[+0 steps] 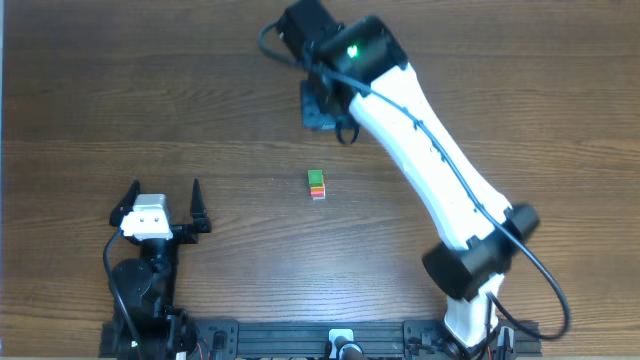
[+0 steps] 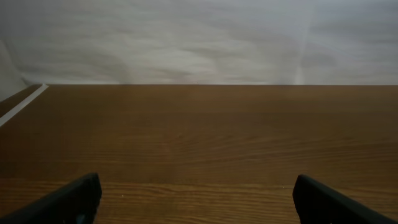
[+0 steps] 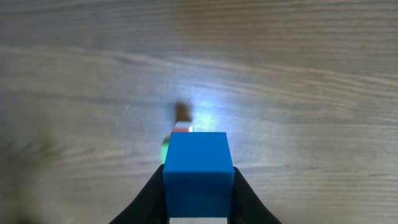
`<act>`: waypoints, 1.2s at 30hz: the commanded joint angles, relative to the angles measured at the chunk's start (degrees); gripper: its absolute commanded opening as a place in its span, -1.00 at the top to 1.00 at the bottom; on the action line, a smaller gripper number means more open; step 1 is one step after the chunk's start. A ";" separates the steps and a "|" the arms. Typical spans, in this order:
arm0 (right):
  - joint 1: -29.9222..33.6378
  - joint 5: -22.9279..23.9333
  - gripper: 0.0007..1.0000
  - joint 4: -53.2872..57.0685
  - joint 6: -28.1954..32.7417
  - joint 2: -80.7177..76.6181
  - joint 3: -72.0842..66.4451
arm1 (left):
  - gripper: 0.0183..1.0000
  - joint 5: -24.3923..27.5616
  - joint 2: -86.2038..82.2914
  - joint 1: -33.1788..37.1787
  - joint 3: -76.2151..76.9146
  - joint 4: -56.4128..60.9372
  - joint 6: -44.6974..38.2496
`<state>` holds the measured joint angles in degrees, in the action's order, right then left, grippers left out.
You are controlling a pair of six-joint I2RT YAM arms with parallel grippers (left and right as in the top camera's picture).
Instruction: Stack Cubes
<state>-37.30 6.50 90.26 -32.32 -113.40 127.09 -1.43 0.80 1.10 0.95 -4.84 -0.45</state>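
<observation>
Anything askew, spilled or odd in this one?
Nothing stands out. The cube stack sits straight on the table, the right gripper holds a blue cube squarely, and the left gripper rests open, well apart.

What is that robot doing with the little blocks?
The right gripper holds a blue cube in the air over the brown wooden table. Underneath it stands a small stack of coloured cubes with a green cube on top. The blue cube is not on the stack yet. The left gripper sits open near its base, holding nothing.
</observation>
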 commanded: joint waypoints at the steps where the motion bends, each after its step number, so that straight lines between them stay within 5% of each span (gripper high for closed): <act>1: -3.43 1.97 0.98 -0.94 -4.59 5.33 -8.37 | -1.00 0.57 -0.46 0.02 -0.31 0.20 -0.83; 12: -6.95 -0.96 0.98 -9.57 -6.84 8.41 -22.53 | -1.00 0.55 -0.46 0.02 -0.31 0.20 -0.83; 36: -6.95 -5.11 0.98 -12.74 -6.60 -0.63 -24.57 | -1.00 0.55 -0.46 0.02 -0.31 0.20 -0.83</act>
<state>-44.03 2.07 77.67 -38.76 -112.86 102.94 -1.43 0.80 1.10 0.95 -4.86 -0.47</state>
